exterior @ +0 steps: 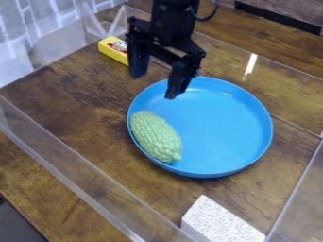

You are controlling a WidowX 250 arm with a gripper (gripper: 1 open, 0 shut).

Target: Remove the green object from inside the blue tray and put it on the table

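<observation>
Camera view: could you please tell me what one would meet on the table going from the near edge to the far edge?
White speckled block → green object in the blue tray → open gripper → yellow block.

Green object [157, 136] lying in blue tray [233, 118] on table [76, 104].

green object [157, 136] in tray [240, 142], left side | claw [159, 83] above far rim
</observation>
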